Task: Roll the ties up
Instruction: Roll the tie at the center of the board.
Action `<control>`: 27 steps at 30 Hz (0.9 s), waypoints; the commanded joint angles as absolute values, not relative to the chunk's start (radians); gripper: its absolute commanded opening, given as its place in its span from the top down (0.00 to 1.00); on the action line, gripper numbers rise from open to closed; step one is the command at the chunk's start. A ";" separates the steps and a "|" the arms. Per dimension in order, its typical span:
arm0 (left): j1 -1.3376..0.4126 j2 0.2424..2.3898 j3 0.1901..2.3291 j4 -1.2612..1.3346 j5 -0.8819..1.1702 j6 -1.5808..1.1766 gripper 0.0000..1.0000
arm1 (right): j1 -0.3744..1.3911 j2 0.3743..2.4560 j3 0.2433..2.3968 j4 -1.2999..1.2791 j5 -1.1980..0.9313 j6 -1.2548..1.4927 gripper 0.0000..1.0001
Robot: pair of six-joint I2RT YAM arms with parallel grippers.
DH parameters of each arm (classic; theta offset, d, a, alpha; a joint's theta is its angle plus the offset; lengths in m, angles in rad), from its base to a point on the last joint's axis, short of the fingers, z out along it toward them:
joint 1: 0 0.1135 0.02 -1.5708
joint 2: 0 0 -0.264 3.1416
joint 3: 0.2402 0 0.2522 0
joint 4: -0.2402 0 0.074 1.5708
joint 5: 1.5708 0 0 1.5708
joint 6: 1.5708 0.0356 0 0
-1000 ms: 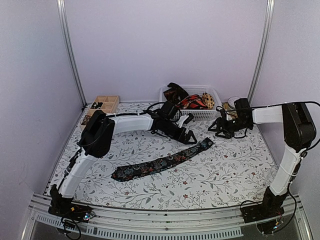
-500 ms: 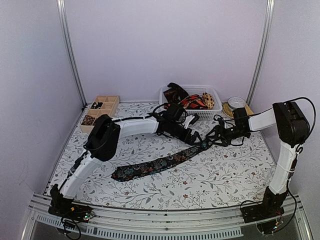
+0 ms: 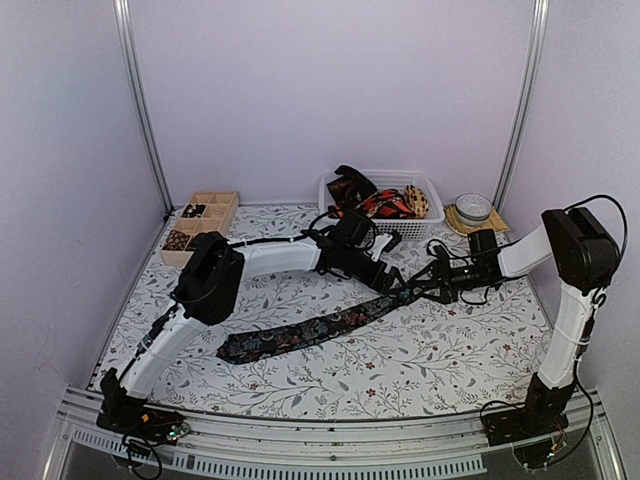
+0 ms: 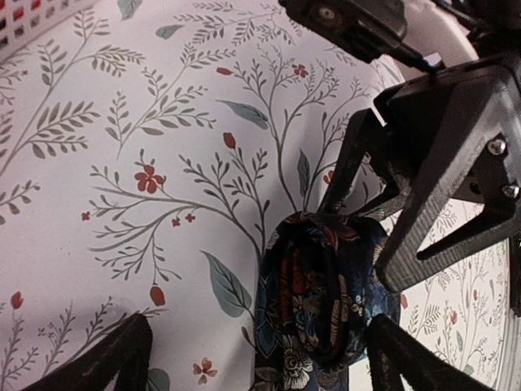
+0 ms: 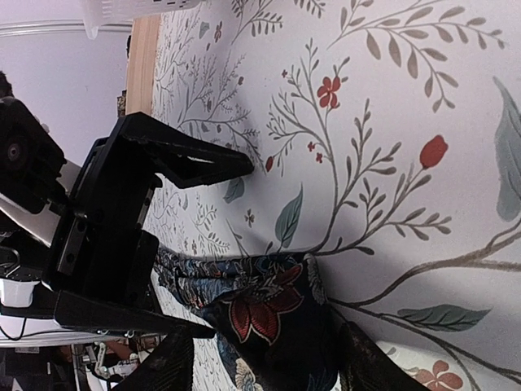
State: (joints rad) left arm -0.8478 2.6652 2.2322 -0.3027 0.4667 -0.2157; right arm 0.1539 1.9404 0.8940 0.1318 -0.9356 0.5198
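From above: shows the dark floral tie (image 3: pixel 315 328) stretched slantwise across the middle of the table (image 3: pixel 450 360), with other ties (image 3: pixel 385 203) heaped in the white basket (image 3: pixel 420 229) at the far edge. Finds the right gripper (image 3: pixel 428 288) dropped within the last second from beside that basket to the tie's right-hand tip, and the left gripper (image 3: pixel 394 283) slid over to meet it

Through the left wrist: spread wide, astride the tip without touching; reveals that tip curled over itself, a first turn begun

Through the right wrist: parted to either side of the same tip; cannot tell whether already pinching. Means rolling only just starting, nearly the whole length left
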 commanded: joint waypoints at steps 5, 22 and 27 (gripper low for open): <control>-0.856 2.694 2.217 -0.394 0.418 -0.161 0.16 | 0.160 1.956 0.857 0.178 -0.964 0.544 0.41; -0.878 2.632 2.103 -0.427 0.371 -0.095 0.24 | 0.234 2.006 0.855 0.225 -0.963 0.558 0.52; -0.875 2.611 2.060 -0.409 0.378 -0.096 0.24 | 0.245 2.011 0.858 0.223 -0.931 0.559 0.59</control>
State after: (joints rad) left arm -0.8612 2.6053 2.1235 -0.3065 0.4011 -0.0971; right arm 0.2268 1.9469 0.8627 0.2058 -0.9443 0.5617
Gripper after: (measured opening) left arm 0.755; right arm 0.435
